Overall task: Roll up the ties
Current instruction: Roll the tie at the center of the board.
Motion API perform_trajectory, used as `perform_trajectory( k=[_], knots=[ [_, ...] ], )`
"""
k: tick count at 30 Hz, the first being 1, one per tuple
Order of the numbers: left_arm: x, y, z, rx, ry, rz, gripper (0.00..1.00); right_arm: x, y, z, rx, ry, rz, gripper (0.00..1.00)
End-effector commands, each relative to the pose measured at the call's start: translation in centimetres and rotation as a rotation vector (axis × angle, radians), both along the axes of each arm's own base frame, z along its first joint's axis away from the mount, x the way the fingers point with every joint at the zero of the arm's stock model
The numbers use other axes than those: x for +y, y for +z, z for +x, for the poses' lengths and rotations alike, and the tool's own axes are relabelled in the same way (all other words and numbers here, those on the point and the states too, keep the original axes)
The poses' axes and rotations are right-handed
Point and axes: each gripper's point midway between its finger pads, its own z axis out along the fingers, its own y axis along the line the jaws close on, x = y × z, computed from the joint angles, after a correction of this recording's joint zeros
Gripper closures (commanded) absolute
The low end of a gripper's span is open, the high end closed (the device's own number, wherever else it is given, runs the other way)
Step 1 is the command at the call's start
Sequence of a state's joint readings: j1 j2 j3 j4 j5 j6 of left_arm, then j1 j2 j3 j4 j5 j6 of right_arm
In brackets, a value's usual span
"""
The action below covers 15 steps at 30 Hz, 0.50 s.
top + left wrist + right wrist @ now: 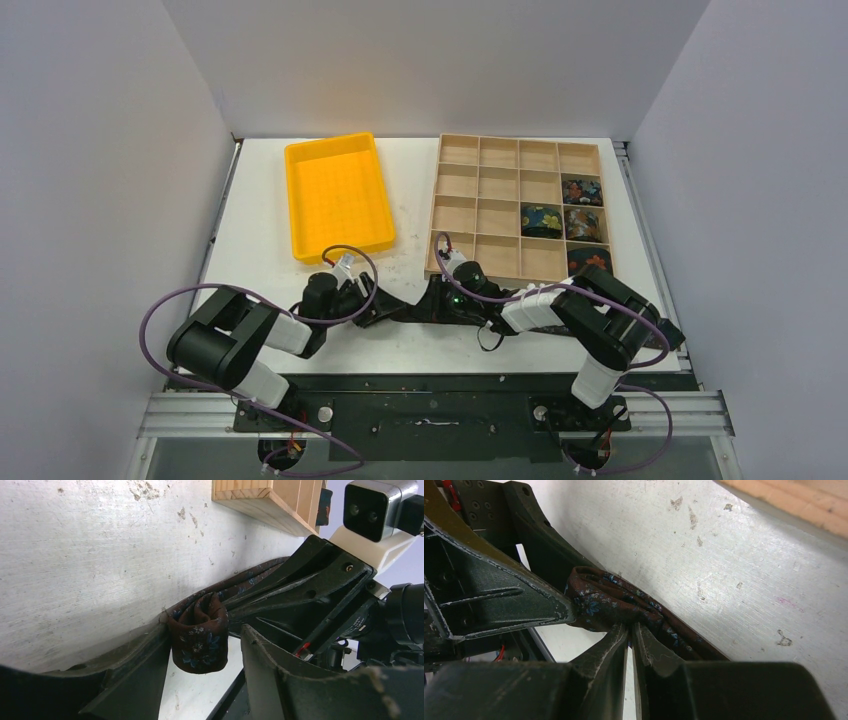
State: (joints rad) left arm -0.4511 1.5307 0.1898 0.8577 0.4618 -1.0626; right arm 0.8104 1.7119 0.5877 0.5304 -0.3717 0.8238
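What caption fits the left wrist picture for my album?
Left gripper open around the rolled end of a dark flowery tie, right gripper pinching the strip beside it.

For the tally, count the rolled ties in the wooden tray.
4 rolled ties: three down the wooden tray's right column, nearest partly behind the right arm; one left of the middle one.

My overhead camera looks down on the table [415,190] from behind; both close wrist cameras share the tie [200,640].
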Motion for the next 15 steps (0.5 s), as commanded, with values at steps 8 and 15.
perform_trajectory(
  k=[8, 15],
  knots=[
    [0.3, -1.9, -1.7, 0.032, -0.042, 0.052, 0.79, -1.5, -0.6, 0.2, -0.021, -0.021, -0.055, 0.88],
    [0.0, -1.6, -1.7, 0.021, -0.058, 0.052, 1.0, -1.6, 0.2, 0.5, -0.039, -0.024, -0.059, 0.87]
  ],
)
